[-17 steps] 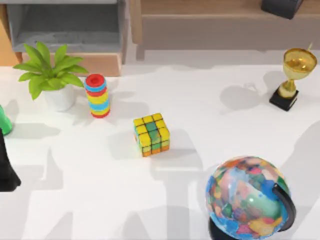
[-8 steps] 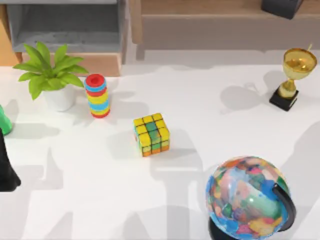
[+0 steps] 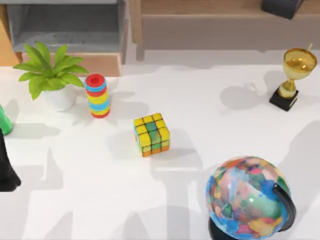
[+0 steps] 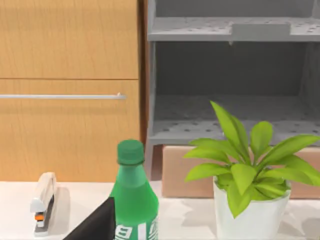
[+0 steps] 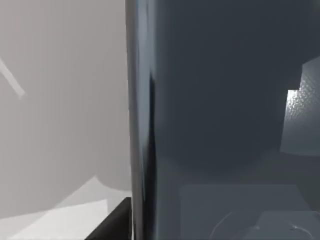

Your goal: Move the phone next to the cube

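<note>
Starting at the top view's left edge, the left arm (image 3: 6, 172) stands as a dark shape beside a green bottle (image 4: 134, 200); whether its hand is apart or together cannot be told. To the right stand a potted plant (image 3: 52, 80) and a striped ring stack (image 3: 97, 95) on the white counter (image 3: 100, 190). The cube (image 3: 151, 133) sits near the middle, alone. A globe (image 3: 247, 197) fills the near right, a gold trophy (image 3: 292, 75) the far right. In the right wrist view, a glossy dark slab, likely the phone (image 5: 225, 110), looms close; the right hand's state cannot be told.
</note>
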